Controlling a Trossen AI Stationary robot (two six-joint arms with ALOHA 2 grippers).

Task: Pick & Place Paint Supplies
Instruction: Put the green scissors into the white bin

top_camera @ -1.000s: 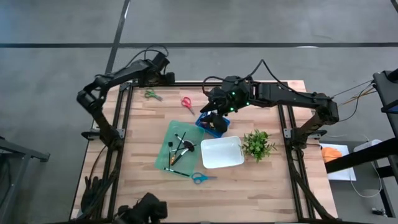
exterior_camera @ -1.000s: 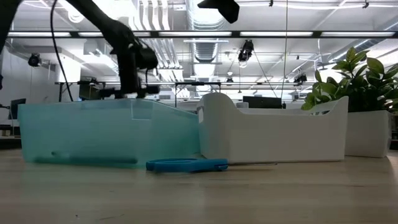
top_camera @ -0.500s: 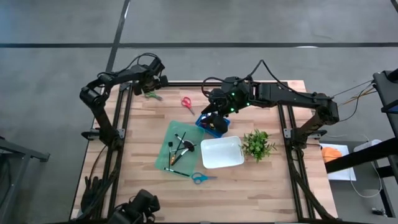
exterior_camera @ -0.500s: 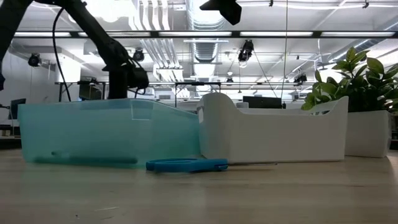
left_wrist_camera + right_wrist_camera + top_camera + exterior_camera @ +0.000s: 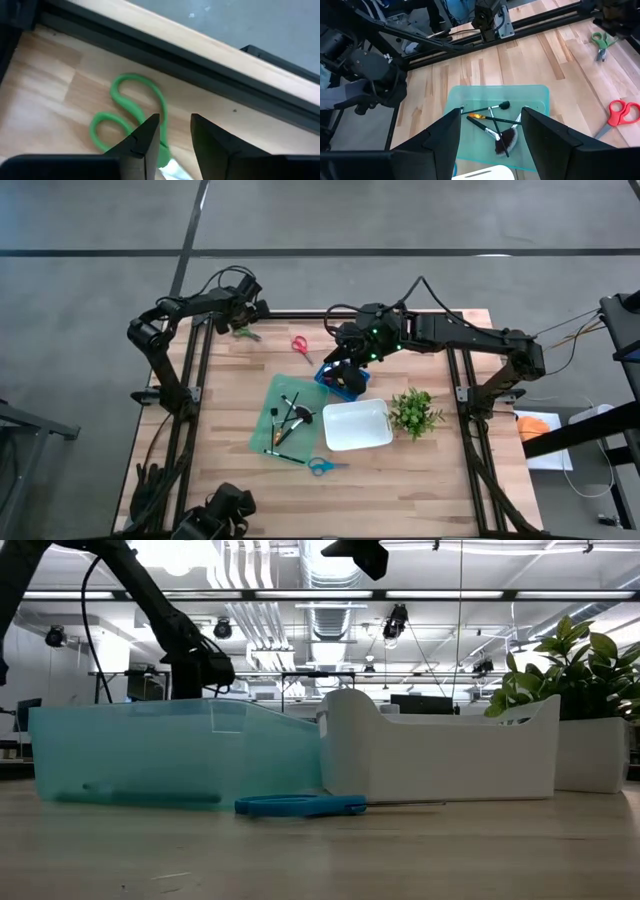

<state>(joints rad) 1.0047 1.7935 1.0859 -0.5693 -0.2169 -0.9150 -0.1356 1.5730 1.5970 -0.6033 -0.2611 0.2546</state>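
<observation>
Green-handled scissors (image 5: pixel 131 120) lie on the wooden table's (image 5: pixel 220 470) far-left edge, the left gripper (image 5: pixel 172 131) low over them, fingers slightly apart, gripping nothing. Rightward, the right gripper (image 5: pixel 490 142) hangs open and empty above the blue bin (image 5: pixel 343 381).

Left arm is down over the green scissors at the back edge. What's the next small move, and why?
Probably lower the left gripper around the scissors and close it, then lift. In the left wrist view its fingers are still above the green scissors near the pivot, so nothing looks gripped yet. The scissors lie flat on the table, beside the rail, so a straight lift should clear it.
</observation>
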